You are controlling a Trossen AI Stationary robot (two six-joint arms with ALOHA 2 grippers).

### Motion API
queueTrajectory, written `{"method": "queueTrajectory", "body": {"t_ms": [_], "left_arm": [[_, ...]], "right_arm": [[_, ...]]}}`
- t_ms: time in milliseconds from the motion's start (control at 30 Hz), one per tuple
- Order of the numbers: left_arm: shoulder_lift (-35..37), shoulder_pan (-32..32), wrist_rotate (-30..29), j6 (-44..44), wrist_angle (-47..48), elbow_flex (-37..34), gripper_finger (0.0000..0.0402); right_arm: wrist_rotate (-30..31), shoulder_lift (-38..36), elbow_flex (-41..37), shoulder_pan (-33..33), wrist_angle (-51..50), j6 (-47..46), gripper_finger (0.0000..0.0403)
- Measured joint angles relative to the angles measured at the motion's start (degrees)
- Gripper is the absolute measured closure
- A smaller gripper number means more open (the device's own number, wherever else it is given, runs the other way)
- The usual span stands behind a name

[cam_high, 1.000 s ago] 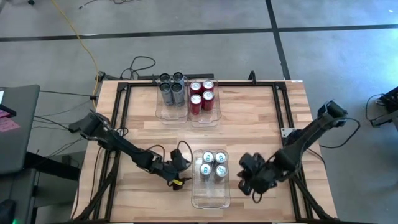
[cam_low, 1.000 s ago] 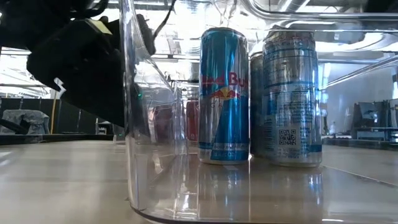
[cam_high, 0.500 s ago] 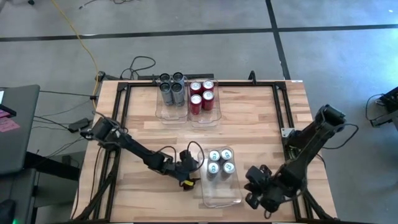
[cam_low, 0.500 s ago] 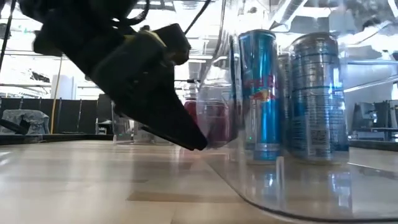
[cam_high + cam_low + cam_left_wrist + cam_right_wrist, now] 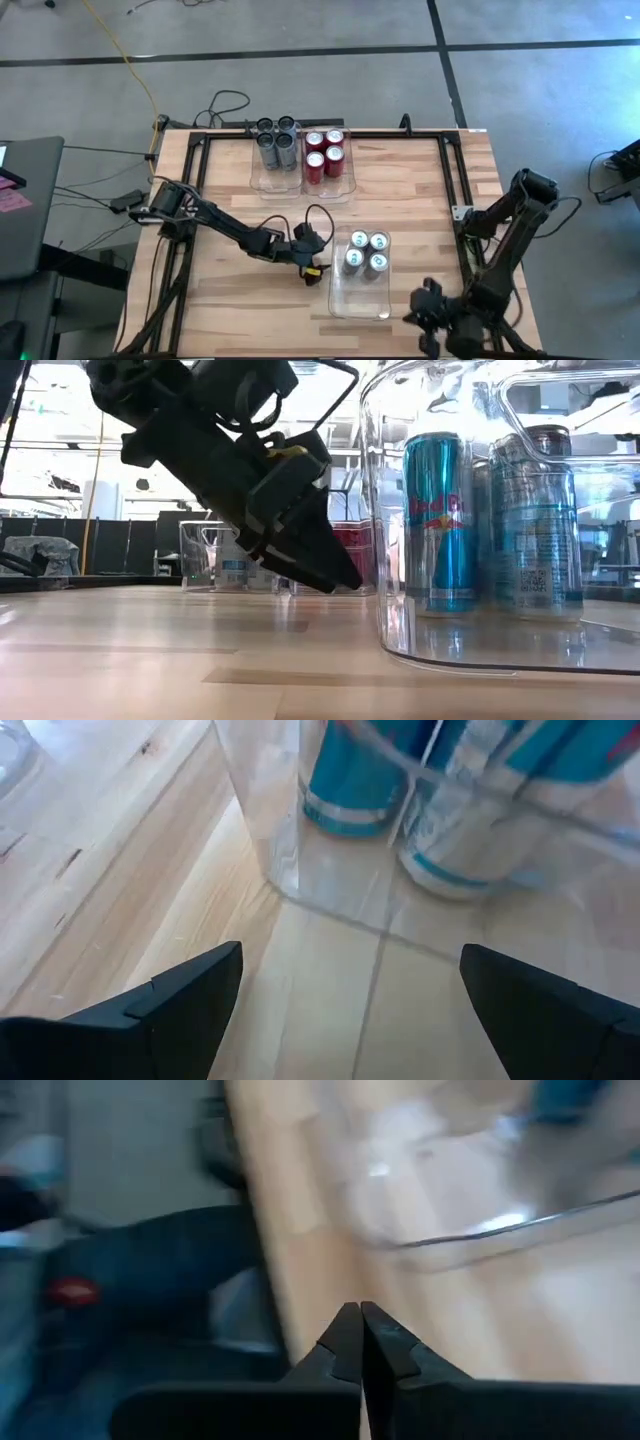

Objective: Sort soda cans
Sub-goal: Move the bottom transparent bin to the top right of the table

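Observation:
Four pale silver-blue cans (image 5: 367, 252) (image 5: 445, 525) (image 5: 350, 780) stand upright at the far end of a clear bin (image 5: 358, 298) near the table's front. My left gripper (image 5: 316, 266) (image 5: 335, 575) (image 5: 350, 960) is open and low over the table. It points at the bin's left wall (image 5: 270, 810), and its fingertips stop just short of that wall. My right gripper (image 5: 427, 318) (image 5: 360, 1312) is shut, off the bin's near right corner by the table's near edge. Grey cans (image 5: 275, 145) and red cans (image 5: 325, 152) stand in two bins at the far edge.
The two far bins sit side by side at the table's far middle. A black frame rail (image 5: 455, 190) runs round the tabletop. Bare wood lies between the far bins and the near bin, and to the left of my left arm.
The near bin, with its four cans still upright, slid along the table toward the right edge and turned slightly. My left gripper followed it to the right and a little toward the far edge. My right gripper drew back toward the near right corner.

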State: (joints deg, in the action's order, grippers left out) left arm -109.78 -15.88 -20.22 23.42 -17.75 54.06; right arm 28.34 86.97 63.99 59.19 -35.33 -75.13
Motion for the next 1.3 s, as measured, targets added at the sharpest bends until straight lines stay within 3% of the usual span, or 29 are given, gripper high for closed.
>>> {"method": "queueTrajectory", "body": {"t_ms": [133,367,633,767,900,1300], "left_arm": [[0.2,-0.7,0.6,-2.0,0.9,0.0,0.0031],[5.1,-4.2,1.2,-2.7,12.6,0.0,0.0031],[6.4,-12.9,-0.7,-1.3,6.3,0.0,0.0031],[6.3,-16.7,-6.1,-1.2,5.4,0.0,0.0031],[5.7,-18.0,-7.8,-0.8,-1.7,0.0,0.0031],[5.6,-15.3,-9.6,-3.4,-5.8,0.0,0.0031]], "right_arm": [[0.2,3.6,0.0,2.7,8.5,0.1,0.0397],[0.2,12.6,0.0,1.6,16.6,0.7,0.0400],[6.8,20.4,0.0,0.3,26.9,5.8,0.0401],[13.7,21.2,0.0,1.6,25.6,4.6,0.0402],[20.5,21.1,0.0,2.4,24.1,3.6,0.0402],[22.5,21.0,0.0,-0.5,20.0,3.7,0.0402]]}}
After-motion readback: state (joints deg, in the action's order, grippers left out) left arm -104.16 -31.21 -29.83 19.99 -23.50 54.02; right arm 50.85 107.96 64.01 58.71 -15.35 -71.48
